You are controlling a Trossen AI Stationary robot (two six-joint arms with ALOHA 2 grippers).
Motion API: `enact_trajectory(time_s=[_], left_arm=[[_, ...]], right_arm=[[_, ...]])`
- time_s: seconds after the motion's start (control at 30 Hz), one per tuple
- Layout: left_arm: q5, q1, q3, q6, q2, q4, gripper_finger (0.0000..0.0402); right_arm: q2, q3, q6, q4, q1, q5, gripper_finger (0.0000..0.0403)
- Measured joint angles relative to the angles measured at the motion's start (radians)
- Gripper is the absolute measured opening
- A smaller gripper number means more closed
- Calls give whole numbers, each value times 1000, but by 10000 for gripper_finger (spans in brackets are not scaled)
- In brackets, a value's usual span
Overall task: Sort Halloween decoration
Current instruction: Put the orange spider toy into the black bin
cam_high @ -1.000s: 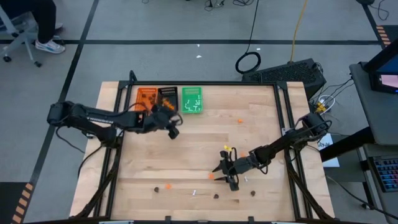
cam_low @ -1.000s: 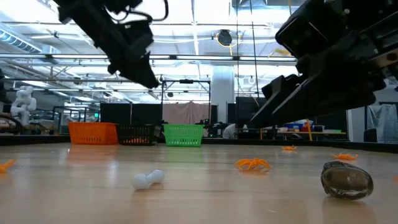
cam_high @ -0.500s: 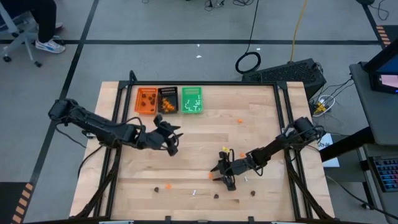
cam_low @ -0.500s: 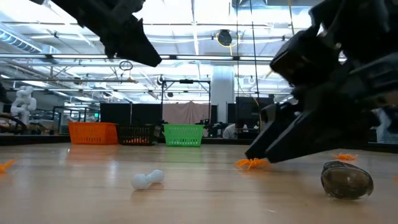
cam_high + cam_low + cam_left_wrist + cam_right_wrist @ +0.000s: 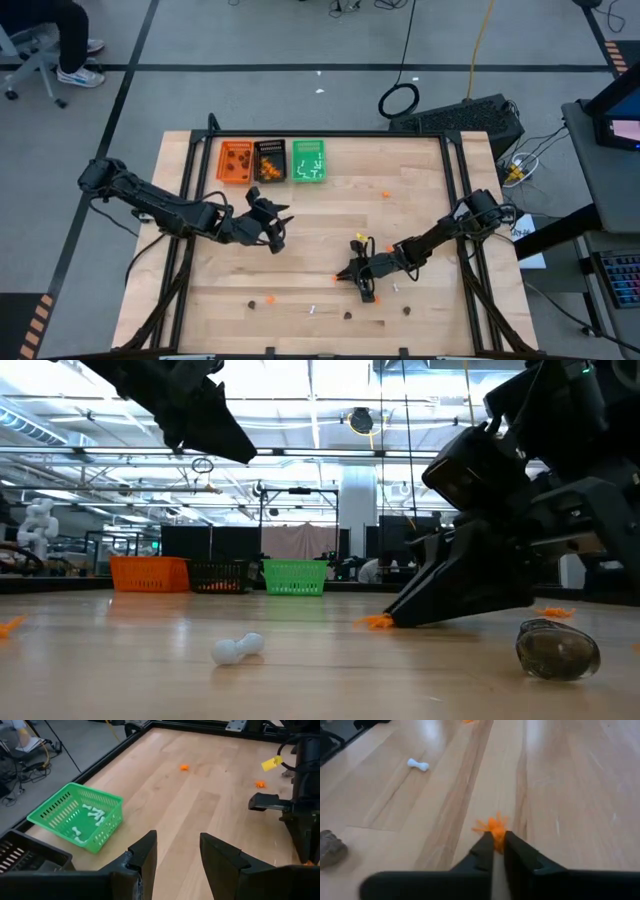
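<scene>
1. Table (image 5: 420,170): wood, three trays at its far edge, orange (image 5: 236,161), black (image 5: 269,160), green (image 5: 308,160). Loose trinkets scattered over the near half and right of centre.
2. Left gripper (image 5: 277,228) hangs above the table, near the trays; fingers (image 5: 142,857) apart, nothing between them.
3. Right gripper (image 5: 357,285) is down at the table, near-centre, fingers pinched together on an orange blob (image 5: 492,827); fringe sticks out past the tips.
4. Blob looks light, soft and frilly. It should squash rather than slip, so pinch the body, not the strands. Probably bound for the black tray.
5. White stick (image 5: 237,648) lies near the front edge: rigid, bone-shaped, likely rolls. Grab it mid-shaft, across its width.
6. Brown blob (image 5: 557,650) just beside the right gripper: glossy, probably slippery, so close across its middle.
</scene>
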Motion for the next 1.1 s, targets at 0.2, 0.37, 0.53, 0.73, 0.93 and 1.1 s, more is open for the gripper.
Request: enact_trajectory(time_s=[0.2,0.37,0.53,0.73,0.93,1.1], left_arm=[[2,-13,0,-33,16,5,145],[8,-44,-1,-56,76,30,145],[48,-83,-1,-60,158,88,145],[208,-160,-2,-40,243,224,145],[341,-271,-1,75,348,384,145],[367,-311,-1,130,458,481,145]], right_arm=[[6,-1,-54,59,0,25,8],[5,-1,-77,125,-17,33,1],[5,-1,-79,147,-37,34,0],[4,-1,-73,144,-45,32,1],[4,-1,-99,145,-44,31,2],[3,0,-101,146,-44,31,2]])
